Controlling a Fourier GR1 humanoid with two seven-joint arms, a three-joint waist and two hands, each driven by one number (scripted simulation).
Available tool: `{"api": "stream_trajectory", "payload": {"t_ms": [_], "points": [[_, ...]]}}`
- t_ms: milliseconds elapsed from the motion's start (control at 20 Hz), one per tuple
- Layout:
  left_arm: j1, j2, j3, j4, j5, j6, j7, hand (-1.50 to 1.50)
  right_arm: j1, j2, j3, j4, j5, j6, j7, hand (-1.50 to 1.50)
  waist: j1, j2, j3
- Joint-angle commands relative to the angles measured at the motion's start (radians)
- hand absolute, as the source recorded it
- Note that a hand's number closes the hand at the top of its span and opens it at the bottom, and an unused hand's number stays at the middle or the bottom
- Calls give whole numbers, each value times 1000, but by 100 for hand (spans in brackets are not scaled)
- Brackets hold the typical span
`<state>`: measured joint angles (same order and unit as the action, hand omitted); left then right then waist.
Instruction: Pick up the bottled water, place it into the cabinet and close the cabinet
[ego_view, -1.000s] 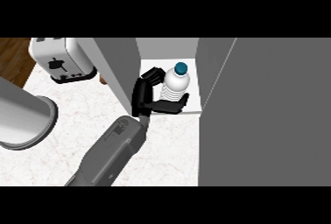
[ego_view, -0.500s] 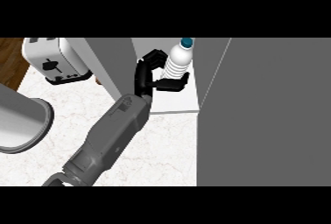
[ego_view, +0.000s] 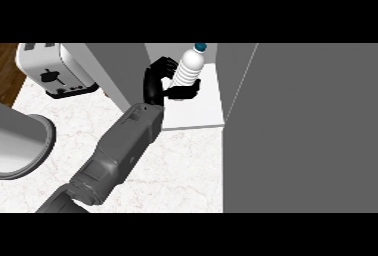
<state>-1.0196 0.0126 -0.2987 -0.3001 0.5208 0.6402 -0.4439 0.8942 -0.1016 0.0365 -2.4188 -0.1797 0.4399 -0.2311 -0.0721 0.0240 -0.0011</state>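
Note:
The bottled water (ego_view: 188, 67) is clear with a blue cap, tilted to the right, and inside the open cabinet over its white shelf (ego_view: 193, 114). My left hand (ego_view: 156, 80) is shut on the bottle from its left side, fingers round the far side and thumb across the lower part. The hand hides the bottle's base, so I cannot tell whether it rests on the shelf. The grey forearm (ego_view: 118, 145) runs from the lower left up to the cabinet. My right hand does not show.
The open cabinet door (ego_view: 303, 130) is a big grey panel filling the right side. The cabinet's left wall (ego_view: 122, 70) stands by my wrist. A white toaster (ego_view: 55, 70) sits at the back left, and a grey round pot (ego_view: 18, 145) at the left edge.
My left hand has carried the bottle away from me and deeper into the cabinet. The forearm has stretched out further across the counter.

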Motion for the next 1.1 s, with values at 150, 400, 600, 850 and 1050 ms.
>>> {"api": "stream_trajectory", "payload": {"t_ms": [150, 400, 600, 850, 1050], "points": [[-61, 2, 61, 124, 3, 16, -72, 150, -31, 16, 10, 3, -57, 5, 2, -150, -8, 6, 0], [-74, 17, 44, 175, -35, 89, -132, -150, -10, -6, -4, -45, -93, 30, 16, -150, -30, 12, -1], [-103, 15, 29, 212, -62, 117, -137, -150, -25, -11, -29, -28, -87, 28, 15, -150, -24, 11, -1], [-154, 53, 61, 210, -37, 38, -101, -150, 9, -12, -8, -25, -78, 61, -7, -150, -41, 14, -1], [-164, 33, 86, 157, -18, -62, -164, -150, -10, -17, 18, -21, -91, 66, 16, -150, -24, 11, -2]]}}
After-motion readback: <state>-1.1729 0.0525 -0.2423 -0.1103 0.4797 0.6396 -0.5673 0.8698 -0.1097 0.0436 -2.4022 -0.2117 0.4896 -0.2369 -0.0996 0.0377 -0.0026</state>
